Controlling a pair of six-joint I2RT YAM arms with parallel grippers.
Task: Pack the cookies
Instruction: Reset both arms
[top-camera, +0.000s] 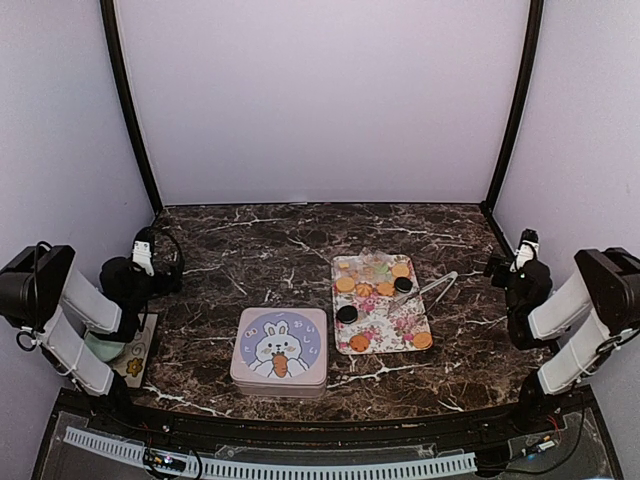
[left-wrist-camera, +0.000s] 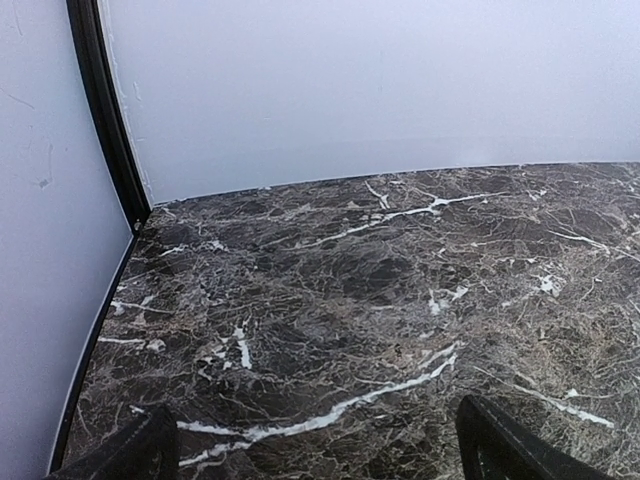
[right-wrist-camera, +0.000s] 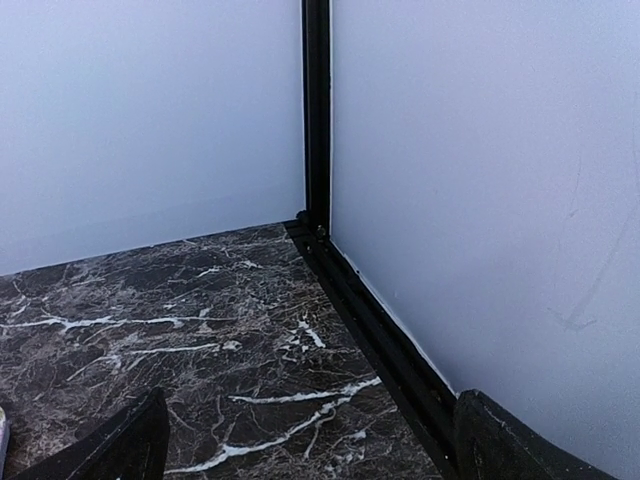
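Note:
The cookies (top-camera: 346, 284), round golden-orange ones with two black sandwich rounds (top-camera: 347, 314), lie on a flower-patterned tray (top-camera: 398, 330) right of centre in the top view. Metal tongs (top-camera: 430, 290) rest across the tray's right edge. A closed pink tin with a rabbit lid (top-camera: 280, 347) stands left of the tray. My left gripper (top-camera: 145, 245) hovers at the far left, open and empty; its wrist view shows only bare marble between its fingertips (left-wrist-camera: 500, 450). My right gripper (top-camera: 525, 245) hovers at the far right, open and empty, facing the back right corner, fingertips (right-wrist-camera: 500, 440) wide apart.
The dark marble table (top-camera: 260, 250) is walled by white panels with black corner posts (right-wrist-camera: 316, 110). A small patterned card with a pale green object (top-camera: 130, 355) lies at the left edge under my left arm.

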